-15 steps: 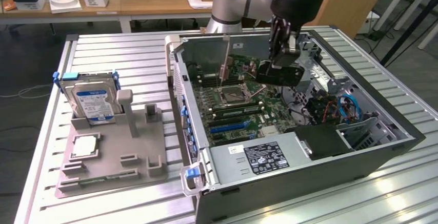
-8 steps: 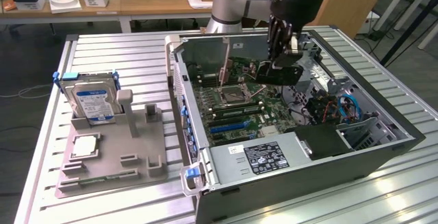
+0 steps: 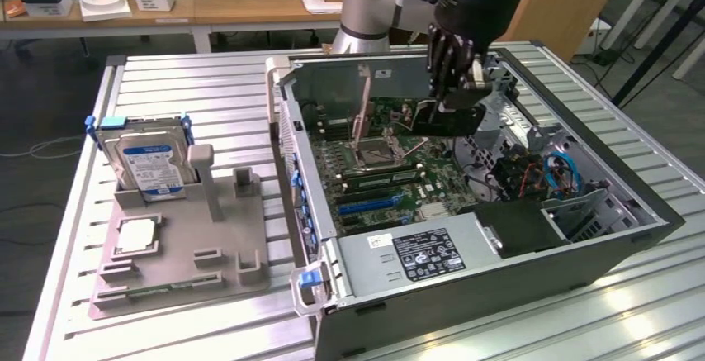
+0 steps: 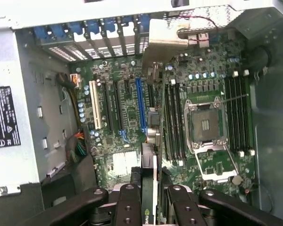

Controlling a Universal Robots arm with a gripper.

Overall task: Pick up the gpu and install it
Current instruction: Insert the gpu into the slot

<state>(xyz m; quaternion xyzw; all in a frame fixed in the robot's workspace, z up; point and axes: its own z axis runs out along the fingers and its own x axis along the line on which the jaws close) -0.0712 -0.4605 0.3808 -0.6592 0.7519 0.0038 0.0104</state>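
gpu (image 4: 149,165) stands edge-on, clamped between the jaws, over the motherboard (image 4: 125,113) inside the open computer case (image 3: 617,237); a blue slot (image 4: 140,103) lies just ahead of the jaws.

1. Held gpu (image 4: 148,169) sat edge-on between the gripper (image 4: 150,190) fingers, only its near end cut off by the frame edge.
2. The arm (image 3: 369,14) was cropped at the exterior view's top edge.
3. The power supply label (image 3: 424,255) text was too small to read.
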